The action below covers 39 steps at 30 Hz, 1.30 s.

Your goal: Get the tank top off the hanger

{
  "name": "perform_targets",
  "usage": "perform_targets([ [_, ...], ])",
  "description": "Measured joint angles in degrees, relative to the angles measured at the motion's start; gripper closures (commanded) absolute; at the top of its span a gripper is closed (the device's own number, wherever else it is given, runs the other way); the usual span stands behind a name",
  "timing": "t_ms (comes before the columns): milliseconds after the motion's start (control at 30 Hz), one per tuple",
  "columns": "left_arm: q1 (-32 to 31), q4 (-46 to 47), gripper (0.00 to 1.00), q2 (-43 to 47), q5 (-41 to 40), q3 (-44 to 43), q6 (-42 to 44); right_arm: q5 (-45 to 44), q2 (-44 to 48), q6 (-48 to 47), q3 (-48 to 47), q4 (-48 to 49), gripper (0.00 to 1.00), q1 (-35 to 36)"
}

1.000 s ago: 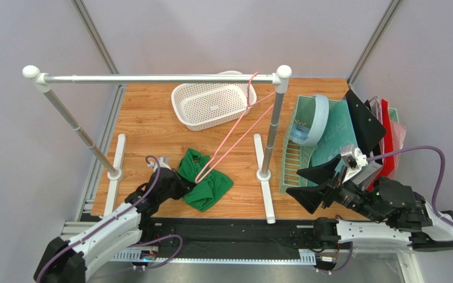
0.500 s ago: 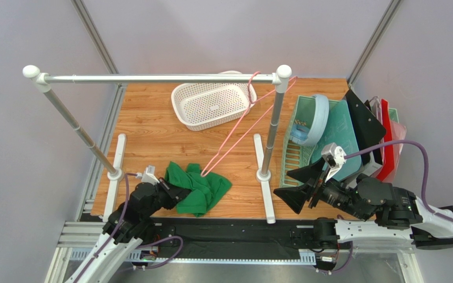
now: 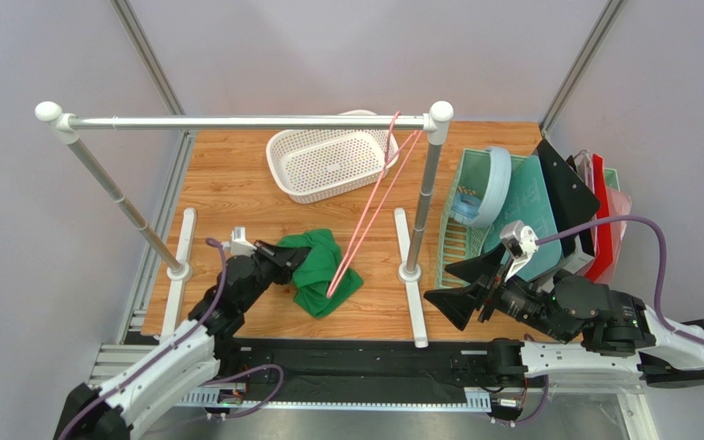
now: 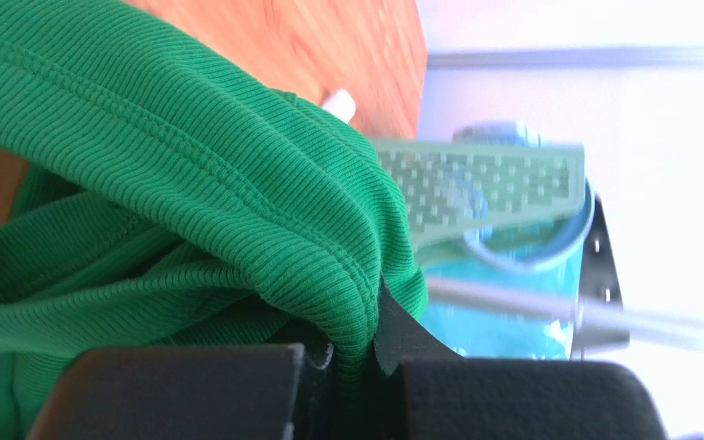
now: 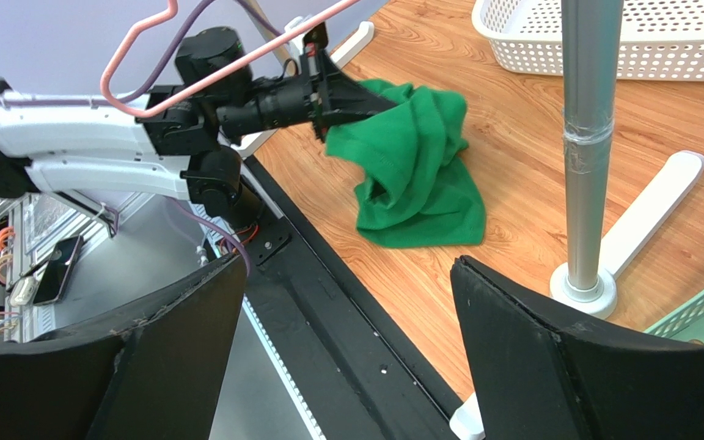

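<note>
Green ribbed fabric fills my left wrist view. A fold of the tank top [image 4: 190, 183] is pinched between the pressed-together fingers of my left gripper [image 4: 351, 353], low over the near part of the wooden tabletop [image 3: 236, 192]. I hold it by that edge so the cloth can be lifted up.

From the pinch the garment spreads to the right of the gripper, one bunch raised and the rest slumped in a heap touching the wood. My right gripper [image 5: 346, 367] waits at the near right, jaws spread wide and holding nothing, its camera aimed across at the heap.

Above the heap, the pink hanger [image 3: 369, 215] slants down from the silver rail [image 3: 245, 121], its hook over the rail's right end. Seen from my right wrist, its lower corner hangs in the air with no cloth over it, so I judge the garment to be off. Farthest back, a white basket [image 3: 328, 163] sits beneath the rail.
</note>
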<state>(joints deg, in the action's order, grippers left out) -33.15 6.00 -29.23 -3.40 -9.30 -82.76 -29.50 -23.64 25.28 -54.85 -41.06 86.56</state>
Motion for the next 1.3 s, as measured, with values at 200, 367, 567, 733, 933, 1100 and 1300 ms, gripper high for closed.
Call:
perform_targets([
  [200, 3.7, 20.9, 1.00, -23.8, -4.7, -8.3, -1.9, -1.2, 0.0, 0.0, 0.0, -0.1, 0.12, 0.0],
  [367, 8.7, 34.9, 1.00, -41.3, -5.3, -20.2, -4.3, -2.4, 0.0, 0.0, 0.0, -0.3, 0.11, 0.0],
  [567, 12.6, 44.2, 1.00, -61.3, -2.8, -37.9, -6.5, -3.7, 0.0, -0.1, 0.0, -0.4, 0.11, 0.0],
  [733, 14.4, 46.7, 1.00, -74.4, -1.1, -51.5, -7.5, -5.0, 0.0, -0.1, -0.1, -0.7, 0.10, 0.0],
  [933, 15.7, 47.1, 1.00, -88.8, -0.7, -66.0, -8.9, -6.2, 0.0, -0.3, -0.1, -1.4, 0.10, 0.0],
  [1100, 16.3, 46.7, 1.00, -98.2, -0.5, -72.6, -9.1, -6.5, 0.0, -0.3, -0.1, -1.6, 0.10, 0.0],
  [1300, 17.1, 42.9, 1.00, -100.3, -0.5, -73.2, -8.4, -6.7, 0.0, -0.2, -0.1, -1.6, 0.09, 0.0],
])
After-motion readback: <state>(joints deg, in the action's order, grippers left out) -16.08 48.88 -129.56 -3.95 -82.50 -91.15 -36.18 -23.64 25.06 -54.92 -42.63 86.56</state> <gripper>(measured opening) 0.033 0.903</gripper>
